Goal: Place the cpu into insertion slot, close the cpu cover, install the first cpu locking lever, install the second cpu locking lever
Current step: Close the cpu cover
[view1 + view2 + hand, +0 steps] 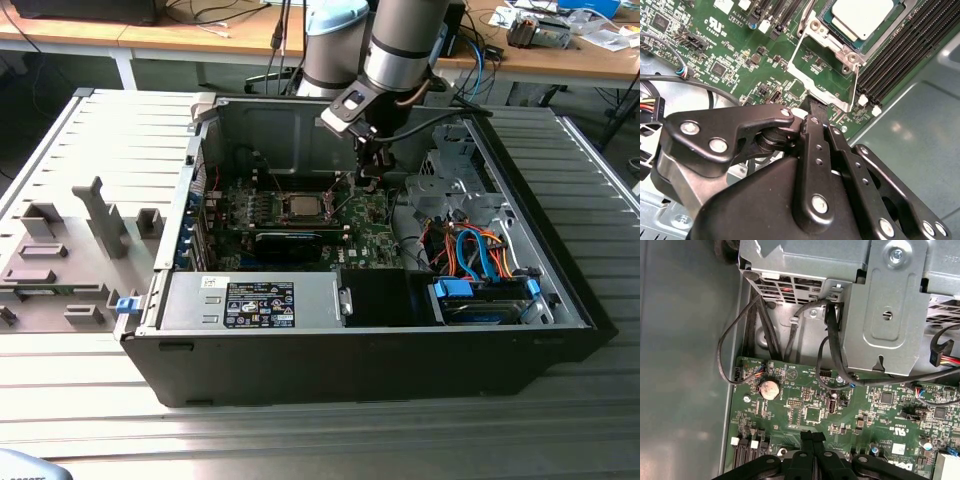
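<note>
One cpu (860,17), seemingly near hand (814,107)

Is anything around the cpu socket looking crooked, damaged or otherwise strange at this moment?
Nothing stands out. The cpu lies flat and square in the insertion slot, and the motherboard around it shows no visible damage. The gripper hangs beside the slot, apart from the cpu.

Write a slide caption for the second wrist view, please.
Hand, fingers shut, beside a corner of the insertion slot, with the cpu seated inside it on the green motherboard.
</note>
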Robot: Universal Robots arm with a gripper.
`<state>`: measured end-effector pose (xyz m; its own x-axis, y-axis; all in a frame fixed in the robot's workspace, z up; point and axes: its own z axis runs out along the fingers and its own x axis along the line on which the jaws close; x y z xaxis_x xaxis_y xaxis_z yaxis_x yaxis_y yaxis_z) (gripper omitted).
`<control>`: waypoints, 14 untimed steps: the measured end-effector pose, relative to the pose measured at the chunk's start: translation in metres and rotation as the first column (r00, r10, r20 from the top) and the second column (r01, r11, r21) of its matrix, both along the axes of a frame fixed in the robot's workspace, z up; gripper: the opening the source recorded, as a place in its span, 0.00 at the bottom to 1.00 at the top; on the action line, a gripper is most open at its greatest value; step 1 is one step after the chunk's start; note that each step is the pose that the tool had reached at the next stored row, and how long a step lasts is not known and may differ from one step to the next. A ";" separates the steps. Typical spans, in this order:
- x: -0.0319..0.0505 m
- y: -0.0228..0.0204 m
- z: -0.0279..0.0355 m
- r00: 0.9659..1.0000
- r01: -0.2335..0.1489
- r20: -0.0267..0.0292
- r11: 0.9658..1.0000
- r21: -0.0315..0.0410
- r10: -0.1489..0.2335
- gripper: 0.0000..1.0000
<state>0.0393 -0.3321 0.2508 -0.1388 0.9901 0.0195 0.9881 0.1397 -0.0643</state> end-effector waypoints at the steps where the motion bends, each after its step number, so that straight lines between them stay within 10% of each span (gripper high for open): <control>1: -0.0003 0.0000 0.0000 1.000 0.000 0.000 1.000 0.000 0.000 0.11; 14: -0.0039 0.0000 0.0000 1.000 0.000 0.000 1.000 0.000 0.000 0.11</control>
